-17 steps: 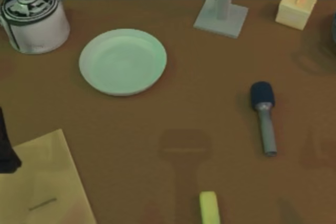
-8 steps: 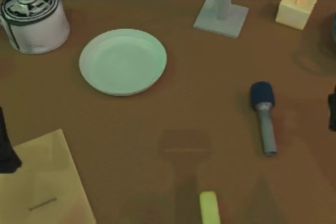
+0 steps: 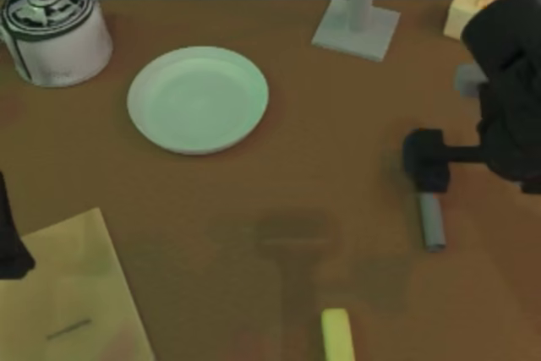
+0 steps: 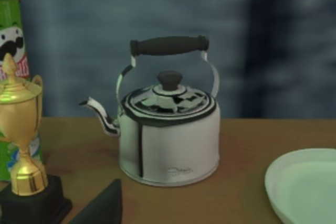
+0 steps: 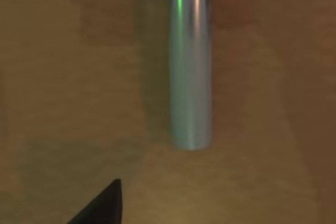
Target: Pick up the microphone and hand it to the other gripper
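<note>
The microphone lies on the brown table at the right; only its slim grey handle (image 3: 433, 226) shows in the top view, because my right gripper (image 3: 427, 161) hangs over the dark head and hides it. In the right wrist view the handle (image 5: 190, 77) runs away from the camera, with one black fingertip (image 5: 107, 203) off to its side and not touching it. The jaws stand open with nothing in them. My left gripper (image 3: 10, 243) is parked at the table's left edge, open, with one fingertip (image 4: 105, 205) showing.
A kettle (image 3: 55, 31) stands back left beside a pale green plate (image 3: 198, 99). A white stand (image 3: 357, 27) and a cream cube (image 3: 467, 2) sit at the back. A yellow-green bar (image 3: 336, 336) and a yellow sheet (image 3: 68, 293) lie in front. A trophy (image 4: 21, 145) stands near the kettle.
My right arm has swung in from the right edge and now hangs over the microphone's head. The microphone and the left arm have not moved.
</note>
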### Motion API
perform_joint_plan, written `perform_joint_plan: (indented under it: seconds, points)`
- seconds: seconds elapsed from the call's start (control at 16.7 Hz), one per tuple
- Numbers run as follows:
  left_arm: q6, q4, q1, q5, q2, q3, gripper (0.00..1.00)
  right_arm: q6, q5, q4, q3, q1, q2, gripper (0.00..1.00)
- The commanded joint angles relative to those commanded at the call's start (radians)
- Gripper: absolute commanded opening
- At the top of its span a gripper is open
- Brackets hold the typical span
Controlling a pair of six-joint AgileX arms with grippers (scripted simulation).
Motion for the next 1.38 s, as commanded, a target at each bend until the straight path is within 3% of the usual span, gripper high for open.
perform_joint_plan:
  seconds: [0.3, 0.78, 1.38]
  points:
    - [0.000, 0.000, 0.000, 0.000, 0.000, 0.000, 1.00, 0.072, 0.018, -0.122, 0.185, 0.068, 0.249, 1.00]
    - [0.000, 0.000, 0.000, 0.000, 0.000, 0.000, 1.00, 0.081, 0.019, -0.134, 0.208, 0.073, 0.280, 1.00]
    - [0.000, 0.000, 0.000, 0.000, 0.000, 0.000, 1.00, 0.051, 0.021, 0.209, 0.055, 0.044, 0.465, 1.00]
